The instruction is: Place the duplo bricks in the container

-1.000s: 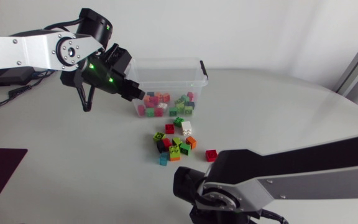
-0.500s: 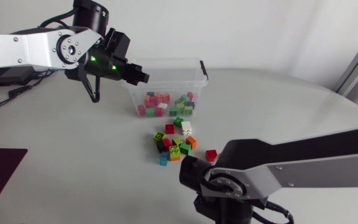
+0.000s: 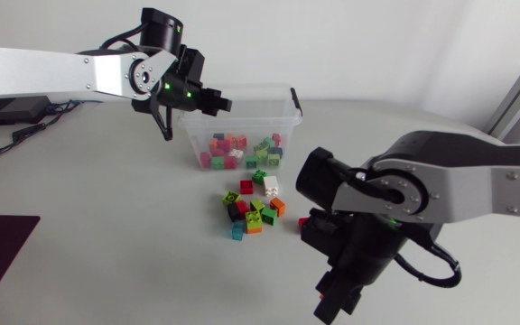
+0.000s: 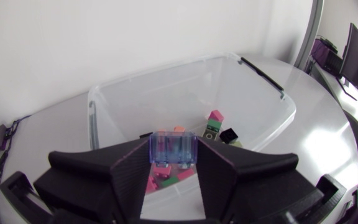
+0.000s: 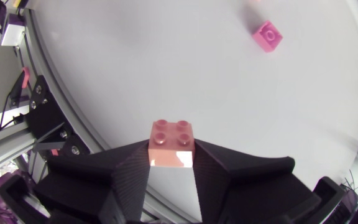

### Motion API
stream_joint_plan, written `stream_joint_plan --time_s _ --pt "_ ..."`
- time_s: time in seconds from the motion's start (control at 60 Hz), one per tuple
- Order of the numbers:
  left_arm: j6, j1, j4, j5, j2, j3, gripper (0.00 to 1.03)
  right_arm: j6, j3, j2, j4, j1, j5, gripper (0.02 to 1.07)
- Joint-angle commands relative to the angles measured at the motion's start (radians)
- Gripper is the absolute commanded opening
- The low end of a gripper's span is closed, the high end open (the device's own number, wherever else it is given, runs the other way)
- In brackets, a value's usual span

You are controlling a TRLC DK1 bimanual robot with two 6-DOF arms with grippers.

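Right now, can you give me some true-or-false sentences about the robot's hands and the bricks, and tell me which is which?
1. The left hand holds a see-through blue brick. True.
2. The right hand is empty. False: it is shut on an orange brick.
3. The clear container has nothing in it. False: many coloured bricks lie inside.
4. Some loose bricks lie on the table in front of the container. True.
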State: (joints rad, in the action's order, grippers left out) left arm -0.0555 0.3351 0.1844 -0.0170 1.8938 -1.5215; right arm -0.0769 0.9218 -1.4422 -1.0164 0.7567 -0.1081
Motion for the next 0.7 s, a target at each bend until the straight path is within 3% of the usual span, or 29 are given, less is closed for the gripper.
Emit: stream_joint_plan --time_s 0.0,0.167,0.467,0.683 --pt "0.031 0.004 -0.016 0.012 0.051 -0.078 0.42 -0.037 0.023 0.02 -0.014 -0.026 -0.001 0.35" --pt "0.039 0.015 -0.01 0.042 0.105 -0.154 0.43 -0.061 0.042 0.049 -0.014 -0.073 -0.002 0.35" --pt "0.042 0.015 0.056 0.061 0.136 -0.23 0.93 -0.1 0.069 0.08 -0.004 -0.126 -0.012 0.35" --pt "0.037 0.004 0.178 0.058 0.054 -0.226 0.98 -0.07 0.161 0.095 0.084 -0.16 -0.008 0.35"
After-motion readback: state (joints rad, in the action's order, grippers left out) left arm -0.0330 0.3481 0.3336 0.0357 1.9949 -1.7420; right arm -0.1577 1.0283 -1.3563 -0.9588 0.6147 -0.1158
